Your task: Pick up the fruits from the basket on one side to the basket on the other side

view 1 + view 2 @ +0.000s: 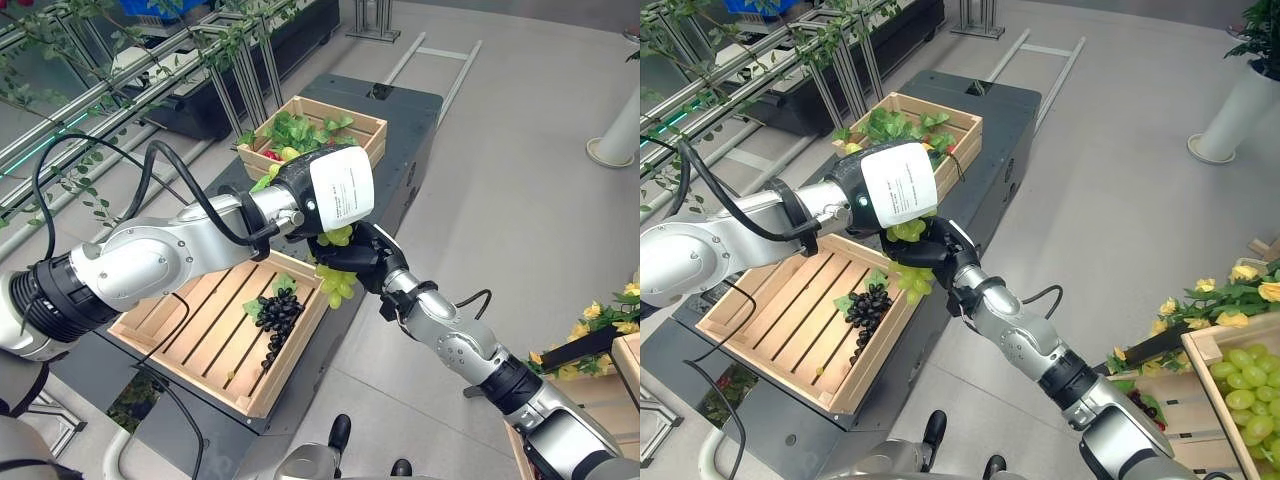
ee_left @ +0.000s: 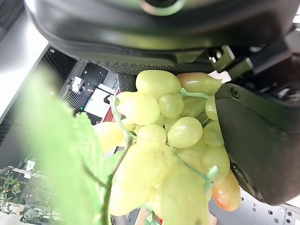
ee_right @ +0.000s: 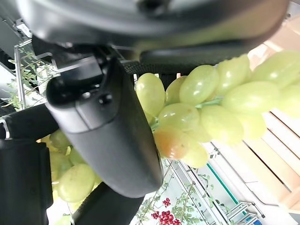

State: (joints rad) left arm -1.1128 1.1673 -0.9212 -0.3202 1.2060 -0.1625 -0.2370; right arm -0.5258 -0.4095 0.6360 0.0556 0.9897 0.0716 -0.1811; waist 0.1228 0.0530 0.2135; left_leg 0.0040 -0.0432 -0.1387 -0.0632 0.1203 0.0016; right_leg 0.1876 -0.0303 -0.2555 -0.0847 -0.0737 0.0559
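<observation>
Above the slatted crate (image 1: 170,335) edge, both hands meet on the green grape bunch (image 1: 337,283): right hand (image 1: 362,255) curled round it, left hand (image 1: 300,190) apparently also gripping; white label (image 1: 342,187) print illegible.

pale green grapes (image 2: 173,140), one blushed orange; black grapes (image 1: 277,312); tan wooden crate (image 1: 215,340).
</observation>
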